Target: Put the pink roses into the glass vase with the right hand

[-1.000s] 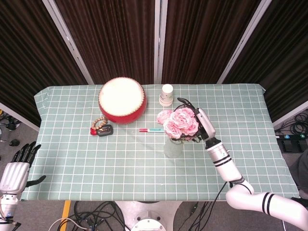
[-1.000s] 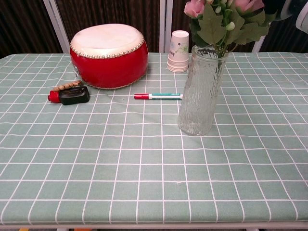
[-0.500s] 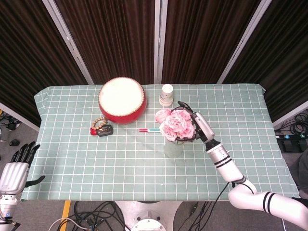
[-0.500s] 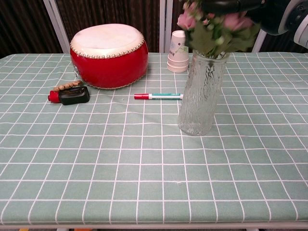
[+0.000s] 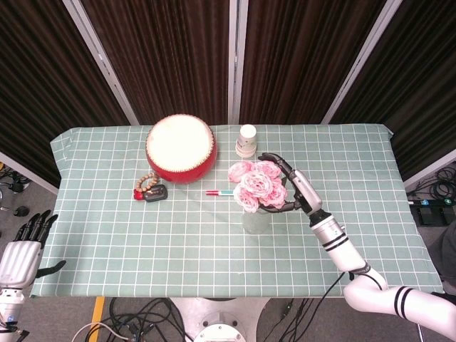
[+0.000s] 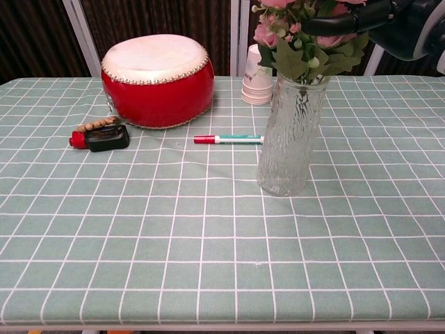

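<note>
Because the task belongs to the other arm, the left robot hand [image 5: 19, 255] hangs idle at the lower left of the head view, off the desk's [image 5: 107, 242] edge, released, with its dark fingers spread and nothing in them. Further right, in the upper middle of the frame, sit a red drum [image 5: 180, 147] with a pale skin, a string of beads [image 5: 146, 182] beside a small black object [image 5: 154, 193], a red and green pen [image 5: 222, 192] and a stack of paper cups [image 5: 246, 140]; none of them lies in the way of the work. Just right of the pen stands the glass vase [image 6: 287, 136], tall, clear and ribbed, upright on the checked cloth. The pink roses [image 5: 255, 184] sit at its mouth in the centre of the frame: full, pale pink heads with darker edges, and broad green leaves that spill over the rim in the chest view. Their stems seem to be inside the vase, though the ribbed glass hides how deep they reach. The right robot hand [image 5: 285, 187] reaches in from the lower right and curls its dark fingers [image 6: 334, 26] around the bunch at the leaves, grasping the roses, most likely to steady them upright before letting go.
</note>
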`<state>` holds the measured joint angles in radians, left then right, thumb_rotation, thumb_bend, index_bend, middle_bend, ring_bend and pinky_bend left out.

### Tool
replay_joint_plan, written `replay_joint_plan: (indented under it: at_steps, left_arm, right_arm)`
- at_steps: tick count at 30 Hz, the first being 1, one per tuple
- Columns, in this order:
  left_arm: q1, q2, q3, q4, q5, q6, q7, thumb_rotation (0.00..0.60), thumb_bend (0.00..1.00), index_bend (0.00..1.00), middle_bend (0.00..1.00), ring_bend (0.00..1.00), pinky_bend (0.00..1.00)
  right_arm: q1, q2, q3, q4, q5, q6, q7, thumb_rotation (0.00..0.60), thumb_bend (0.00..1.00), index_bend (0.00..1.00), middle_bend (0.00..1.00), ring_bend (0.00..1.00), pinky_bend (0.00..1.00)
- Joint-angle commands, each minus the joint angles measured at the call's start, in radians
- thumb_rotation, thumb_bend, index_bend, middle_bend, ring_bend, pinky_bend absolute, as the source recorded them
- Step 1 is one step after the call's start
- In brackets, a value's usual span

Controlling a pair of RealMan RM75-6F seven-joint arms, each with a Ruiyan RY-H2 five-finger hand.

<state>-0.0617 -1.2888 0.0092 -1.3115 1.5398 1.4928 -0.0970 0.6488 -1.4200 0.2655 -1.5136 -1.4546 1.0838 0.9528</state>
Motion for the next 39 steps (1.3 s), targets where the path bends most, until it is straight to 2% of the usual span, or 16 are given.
replay_joint_plan:
  at_steps: [1,9,12,20,23,25,31,35,39]
  left_arm:
    - [0.001,0.0,0.001,0.001,0.001,0.001,-0.001,0.6,0.0,0.07,0.0,0.0,0.16]
    - [-0.002,0.001,0.001,-0.009,0.008,0.003,0.011,0.6,0.0,0.07,0.0,0.0,0.16]
    - [-0.004,0.0,0.001,-0.014,0.011,0.001,0.019,0.6,0.0,0.07,0.0,0.0,0.16]
    - [-0.009,0.003,-0.001,-0.034,0.016,0.002,0.036,0.6,0.0,0.07,0.0,0.0,0.16]
    - [-0.011,0.0,0.0,-0.041,0.02,0.002,0.044,0.6,0.0,0.07,0.0,0.0,0.16]
    - [-0.013,-0.001,0.001,-0.047,0.023,0.002,0.05,0.6,0.0,0.07,0.0,0.0,0.16]
    - [-0.02,-0.004,-0.001,-0.068,0.03,0.001,0.07,0.6,0.0,0.07,0.0,0.0,0.16]
    - [-0.021,-0.001,0.0,-0.081,0.036,0.005,0.073,0.6,0.0,0.07,0.0,0.0,0.16]
    - [-0.019,-0.002,0.003,-0.081,0.044,0.014,0.071,0.6,0.0,0.07,0.0,0.0,0.16]
  right_arm:
    - [-0.024,0.018,-0.014,-0.005,-0.007,0.03,-0.021,0.6,0.0,0.02,0.06,0.0,0.0]
    - [-0.103,0.106,-0.085,-0.007,-0.039,0.089,-0.103,0.6,0.0,0.0,0.03,0.0,0.0]
    - [-0.144,0.135,-0.12,0.014,-0.047,0.121,-0.198,0.6,0.0,0.0,0.03,0.0,0.0]
    - [-0.302,0.132,-0.216,0.07,-0.014,0.258,-0.684,0.6,0.03,0.0,0.02,0.0,0.0]
    - [-0.382,0.104,-0.236,0.093,0.024,0.349,-0.93,0.6,0.07,0.0,0.01,0.0,0.0]
    - [-0.416,0.096,-0.253,0.099,0.021,0.389,-1.006,0.6,0.08,0.0,0.0,0.0,0.0]
    - [-0.497,0.109,-0.304,0.096,-0.018,0.459,-1.063,0.6,0.08,0.0,0.0,0.0,0.0]
    - [-0.537,0.095,-0.316,0.117,-0.035,0.496,-1.096,0.6,0.08,0.0,0.0,0.0,0.0]
    - [-0.555,0.087,-0.322,0.132,-0.053,0.497,-1.077,0.6,0.08,0.0,0.0,0.0,0.0]
